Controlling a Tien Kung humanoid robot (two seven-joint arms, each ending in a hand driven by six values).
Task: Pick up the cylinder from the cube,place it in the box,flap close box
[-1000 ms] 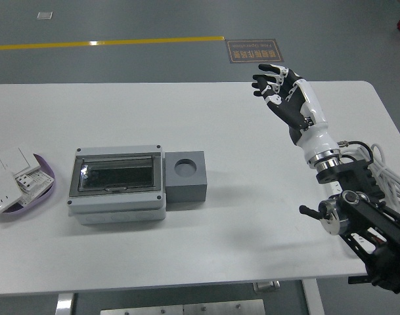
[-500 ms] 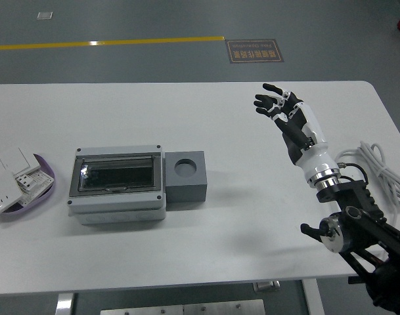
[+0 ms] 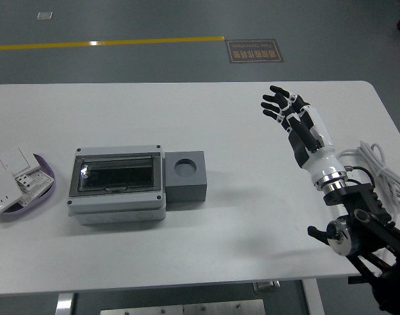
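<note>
**Right hand raised and empty over the table's right side**

We see the right hand (image 3: pixel 293 119) lifted above the white table (image 3: pixel 206 249), well apart from the task's things. The forearm rises from the lower right corner and slants up and to the left, its white shell facing us and the wrist ring just below it. The fingers (image 3: pixel 273 102) are spread and only slightly bent, pointing toward the far left; they hold nothing.

The grey box (image 3: pixel 117 185) sits left of centre with its clear flap lying flat and closed over the top. Touching its right side stands the grey cube (image 3: pixel 186 176), with a round recess in its top face. We cannot tell whether the cylinder is inside the box: the flap is dark and reflective.

At the table's left edge a purple dish (image 3: pixel 35 187) carries white switch plates (image 3: pixel 9 172). A white cable (image 3: pixel 377 164) loops beside the right arm.
</note>
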